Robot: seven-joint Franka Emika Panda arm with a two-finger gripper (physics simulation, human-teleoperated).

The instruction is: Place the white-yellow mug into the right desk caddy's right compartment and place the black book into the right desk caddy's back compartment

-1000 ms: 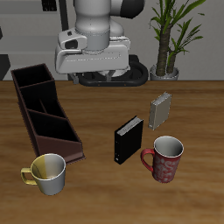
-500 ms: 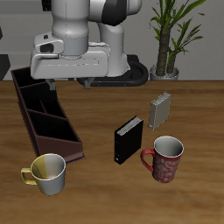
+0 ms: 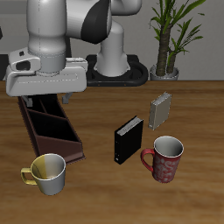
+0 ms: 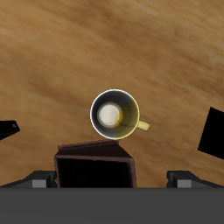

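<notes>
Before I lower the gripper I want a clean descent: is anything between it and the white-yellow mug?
Nothing visible. In the wrist view the white-yellow mug sits on bare table just past the end of the right desk caddy, apart from it. The black book and red mug stand well aside.

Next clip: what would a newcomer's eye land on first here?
The big white arm, its gripper hanging above the dark-brown right desk caddy and hiding the caddy's far end. Next, the white-yellow mug toward the table's front left just past the caddy's near end, centred in the wrist view. Then the black book standing upright mid-table, with a red patterned mug beside it and a small grey book farther back.
</notes>
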